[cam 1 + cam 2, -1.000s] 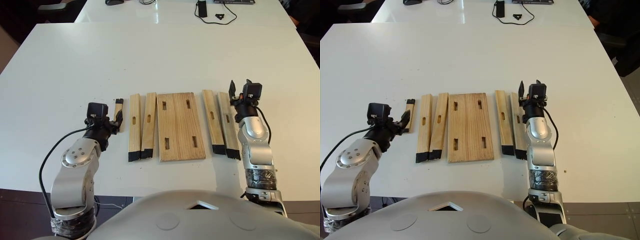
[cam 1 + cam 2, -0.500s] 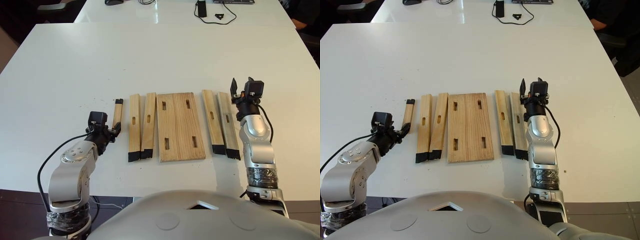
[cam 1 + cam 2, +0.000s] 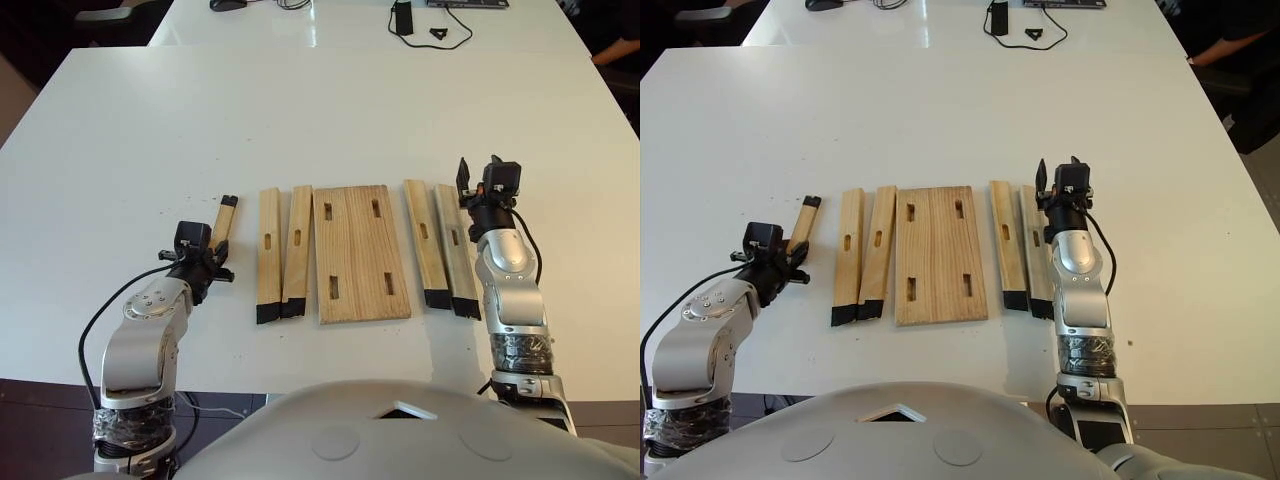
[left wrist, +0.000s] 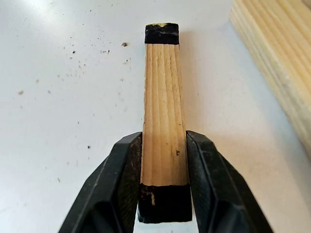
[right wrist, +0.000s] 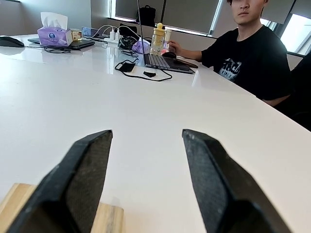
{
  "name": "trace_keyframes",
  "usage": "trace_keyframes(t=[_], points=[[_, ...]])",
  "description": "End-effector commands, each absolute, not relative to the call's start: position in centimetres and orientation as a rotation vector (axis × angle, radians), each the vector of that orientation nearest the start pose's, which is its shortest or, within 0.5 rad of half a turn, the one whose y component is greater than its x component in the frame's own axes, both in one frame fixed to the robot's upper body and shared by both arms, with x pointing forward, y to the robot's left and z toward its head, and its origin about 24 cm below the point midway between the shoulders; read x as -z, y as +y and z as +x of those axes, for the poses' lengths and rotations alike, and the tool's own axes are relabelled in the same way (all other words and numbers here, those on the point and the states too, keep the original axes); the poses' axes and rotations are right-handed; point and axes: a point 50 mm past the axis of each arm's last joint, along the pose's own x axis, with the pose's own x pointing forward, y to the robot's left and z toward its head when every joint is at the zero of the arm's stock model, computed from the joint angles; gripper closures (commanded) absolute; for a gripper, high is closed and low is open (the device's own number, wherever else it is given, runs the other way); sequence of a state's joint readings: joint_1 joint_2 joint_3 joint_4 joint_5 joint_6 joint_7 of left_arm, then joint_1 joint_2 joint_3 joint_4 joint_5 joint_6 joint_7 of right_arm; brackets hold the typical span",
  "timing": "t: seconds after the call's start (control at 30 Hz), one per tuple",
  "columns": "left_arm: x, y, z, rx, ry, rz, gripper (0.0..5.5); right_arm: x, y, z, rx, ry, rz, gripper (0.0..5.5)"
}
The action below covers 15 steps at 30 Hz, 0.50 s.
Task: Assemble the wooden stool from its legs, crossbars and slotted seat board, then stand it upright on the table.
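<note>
The slotted seat board lies flat in the middle of the white table. Two slotted legs lie along its left side, and two more along its right. A short crossbar with black ends lies tilted on the table left of the legs. My left gripper is shut on its near end. My right gripper stands open just beyond the far end of the rightmost leg, nothing between its fingers.
A second white table stands behind, carrying cables, a mouse and small black items. A tissue box and a laptop lie far off. The table's front edge runs close under both arms.
My left arm has drawn back toward the front edge, dragging the crossbar left and tilting it away from the legs. The right gripper has barely shifted.
</note>
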State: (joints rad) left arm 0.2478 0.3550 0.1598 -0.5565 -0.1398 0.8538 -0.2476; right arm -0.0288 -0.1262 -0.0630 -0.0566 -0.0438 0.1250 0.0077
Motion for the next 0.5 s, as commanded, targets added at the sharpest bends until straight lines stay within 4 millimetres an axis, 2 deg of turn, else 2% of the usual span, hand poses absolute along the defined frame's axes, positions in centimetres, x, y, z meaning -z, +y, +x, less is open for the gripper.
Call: trace_keyframes(t=[0.03,0.13,0.17,0.23,0.33,0.5], points=[[-11.7,19.5,20.9,0.28,0.135,0.144,4.21,-7.6,-19.8,26.9,-0.03,-0.055,-0.193,2.86],[-15.0,19.2,21.8,0.319,-0.076,0.144,4.21,-10.8,-18.6,26.9,-0.335,-0.153,-0.063,2.86],[-15.9,18.4,21.8,0.397,-0.128,0.113,4.21,-11.6,-17.7,26.5,-0.484,-0.157,0.008,2.86],[-16.4,16.3,21.4,0.63,-0.153,0.012,4.21,-13.1,-16.5,25.5,-0.736,-0.148,0.164,2.86],[-16.4,14.5,20.8,0.948,-0.124,-0.208,4.21,-15.2,-16.5,24.8,-1.041,-0.118,0.391,2.86],[-16.9,14.0,20.8,1.177,-0.073,-0.336,4.21,-17.9,-16.6,23.6,-1.365,-0.103,0.407,2.86]])
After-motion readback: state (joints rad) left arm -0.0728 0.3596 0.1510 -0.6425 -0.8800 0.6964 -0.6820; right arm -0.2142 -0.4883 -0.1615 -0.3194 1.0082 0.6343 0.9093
